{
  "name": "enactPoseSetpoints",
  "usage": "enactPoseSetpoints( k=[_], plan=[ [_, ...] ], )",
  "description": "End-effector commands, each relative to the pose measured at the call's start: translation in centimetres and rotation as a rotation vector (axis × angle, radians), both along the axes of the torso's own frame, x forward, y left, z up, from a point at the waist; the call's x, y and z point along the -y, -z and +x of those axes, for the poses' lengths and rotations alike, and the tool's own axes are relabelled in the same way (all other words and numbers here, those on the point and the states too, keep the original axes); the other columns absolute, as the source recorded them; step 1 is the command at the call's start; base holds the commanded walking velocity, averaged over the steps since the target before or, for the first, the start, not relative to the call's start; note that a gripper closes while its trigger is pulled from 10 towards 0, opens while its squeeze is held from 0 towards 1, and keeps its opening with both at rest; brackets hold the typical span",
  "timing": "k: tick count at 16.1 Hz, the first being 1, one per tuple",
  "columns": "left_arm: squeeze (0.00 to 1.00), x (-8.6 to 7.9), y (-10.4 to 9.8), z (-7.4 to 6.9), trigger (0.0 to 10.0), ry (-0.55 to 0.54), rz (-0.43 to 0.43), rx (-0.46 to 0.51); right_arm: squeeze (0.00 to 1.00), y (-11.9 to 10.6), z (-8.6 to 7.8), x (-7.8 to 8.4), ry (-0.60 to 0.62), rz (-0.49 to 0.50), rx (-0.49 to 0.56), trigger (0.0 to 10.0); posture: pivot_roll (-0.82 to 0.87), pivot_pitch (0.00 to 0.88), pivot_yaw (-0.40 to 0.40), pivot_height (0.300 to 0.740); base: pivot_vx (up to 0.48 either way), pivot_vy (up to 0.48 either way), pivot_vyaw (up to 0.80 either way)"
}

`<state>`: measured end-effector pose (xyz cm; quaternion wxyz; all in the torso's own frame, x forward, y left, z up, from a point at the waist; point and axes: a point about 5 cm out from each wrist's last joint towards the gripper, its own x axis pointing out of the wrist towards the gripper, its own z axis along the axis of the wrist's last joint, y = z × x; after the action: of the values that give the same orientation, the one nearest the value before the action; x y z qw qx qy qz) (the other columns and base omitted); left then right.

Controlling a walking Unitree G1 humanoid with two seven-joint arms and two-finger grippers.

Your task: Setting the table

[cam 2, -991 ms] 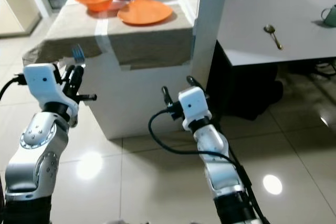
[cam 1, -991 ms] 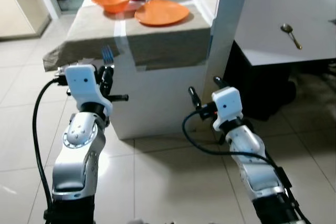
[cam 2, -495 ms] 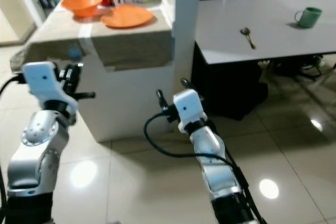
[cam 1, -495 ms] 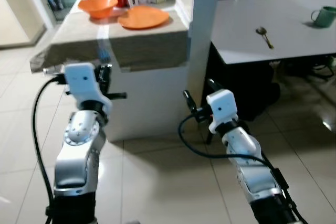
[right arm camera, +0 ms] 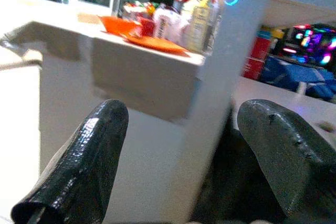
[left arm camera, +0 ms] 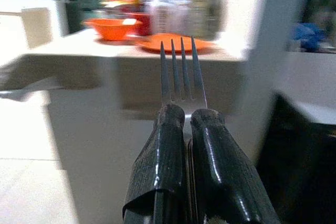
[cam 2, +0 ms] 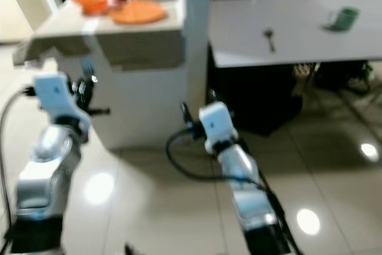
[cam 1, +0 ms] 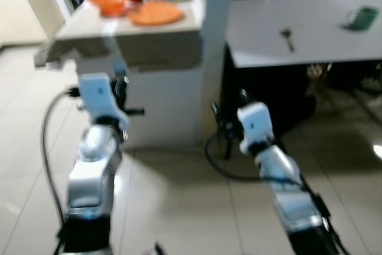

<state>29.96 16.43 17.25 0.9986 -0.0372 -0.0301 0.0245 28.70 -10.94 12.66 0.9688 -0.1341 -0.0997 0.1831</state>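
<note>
Left gripper: clamped on silver four-tined metal fork, tines forward.
Right gripper: fingers apart, empty.
Advice: carry fork level toward grey table, upper right.

Both silver arms are raised in front of the body, bent at the elbow, with the forearms pointing forward. The left gripper is held level, pointing forward, at the end of the left arm, its two black fingers pressed together on a fork whose prongs stick out past the fingertips. The right gripper sits lower and nearer the middle, its fingers spread wide apart with nothing between them.
</note>
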Motion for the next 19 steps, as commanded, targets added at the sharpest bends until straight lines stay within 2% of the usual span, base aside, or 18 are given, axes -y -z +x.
enactPoseSetpoints(
  k=[1,4,5,6,7,9,11,19],
  plan=[
    [0.00,-0.1,-0.7,0.3,0.0,-0.008,0.011,0.029,0.00,-0.6,0.1,0.0,0.003,0.015,0.016,10.0,-0.07,0.000,0.073,0.740,0.000,-0.420,0.00],
    [0.00,0.4,-0.1,0.8,0.0,0.014,0.037,-0.004,0.00,-0.6,0.1,0.0,0.005,0.014,0.016,10.0,-0.08,0.000,0.076,0.740,0.169,-0.270,0.00],
    [0.00,0.6,-0.1,0.9,2.4,0.015,0.053,0.003,0.00,-0.7,0.0,0.0,0.005,0.015,0.019,10.0,-0.08,0.000,0.079,0.740,0.000,0.000,0.00],
    [0.00,0.7,-0.3,0.9,2.4,0.016,0.060,0.018,0.00,-0.7,0.0,0.0,0.006,0.015,0.021,10.0,-0.08,0.000,0.079,0.740,0.000,0.000,0.00],
    [0.00,0.9,-0.6,0.8,0.0,0.026,0.053,0.033,0.00,-0.7,0.0,0.0,0.006,0.015,0.022,10.0,-0.09,0.000,0.081,0.740,0.000,0.000,0.00],
    [0.00,1.2,-1.2,0.8,0.0,0.045,0.022,0.074,0.00,-0.8,0.0,0.0,0.005,0.014,0.025,10.0,-0.09,0.000,0.083,0.740,0.368,0.000,0.00],
    [0.00,1.3,-1.3,1.2,0.0,0.050,0.019,0.069,0.00,-0.8,-0.1,-0.2,0.002,0.020,0.030,10.0,-0.09,0.000,0.085,0.740,0.469,0.000,0.00],
    [0.00,2.1,-1.6,1.4,0.0,0.074,0.040,0.083,0.00,-0.7,-0.1,-0.3,0.005,0.020,0.033,10.0,-0.09,0.000,0.094,0.740,0.480,0.000,0.00]
  ],
)
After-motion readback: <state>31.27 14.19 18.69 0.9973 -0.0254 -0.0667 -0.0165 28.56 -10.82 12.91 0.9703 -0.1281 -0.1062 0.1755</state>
